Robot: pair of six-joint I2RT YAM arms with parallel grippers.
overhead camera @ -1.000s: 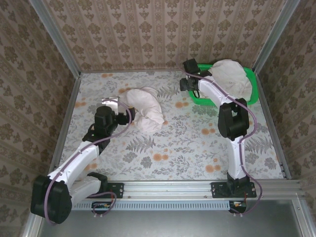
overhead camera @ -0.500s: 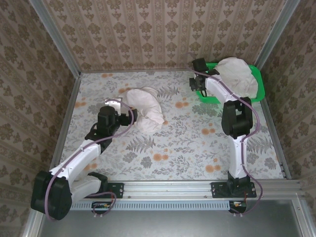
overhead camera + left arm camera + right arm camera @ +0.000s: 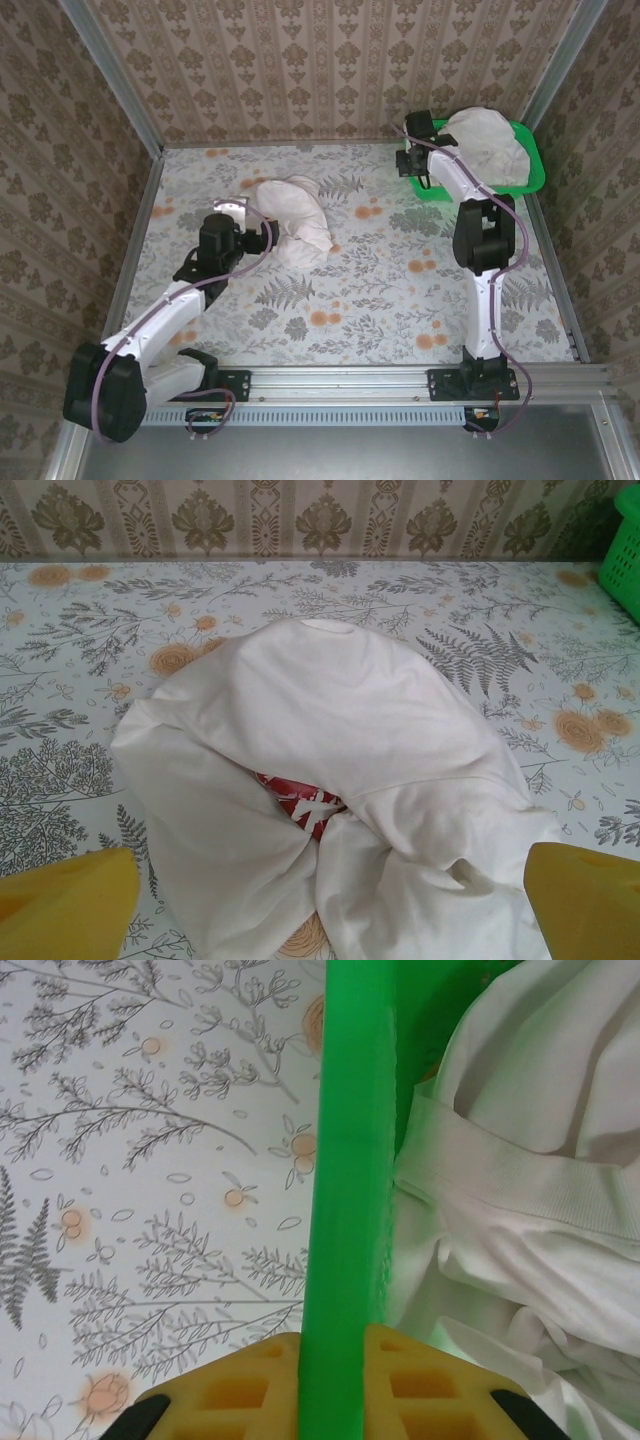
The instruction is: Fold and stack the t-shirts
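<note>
A white cotton t-shirt [image 3: 330, 720] was seen lying crumpled in a soft, rounded heap on the floral-printed tabletop [image 3: 380, 290], left of centre, with a patch of red print [image 3: 300, 798] caught in a fold. The left gripper [image 3: 320, 910] was held wide open at the heap's near end, its yellow fingers [image 3: 65, 900] flanking the cloth and closed on nothing. A second t-shirt [image 3: 487, 148], also white and edged with a ribbed band, was mounded in the green basket [image 3: 350, 1140] at the far right corner, bulging above the rim. The right gripper [image 3: 333, 1360] was closed narrowly on that smooth, straight plastic rim, a yellow pad pressed to each side. The basket was set close to the patterned walls [image 3: 330, 60]. Bare tabletop was left open between the two shirts and toward the near edge.
</note>
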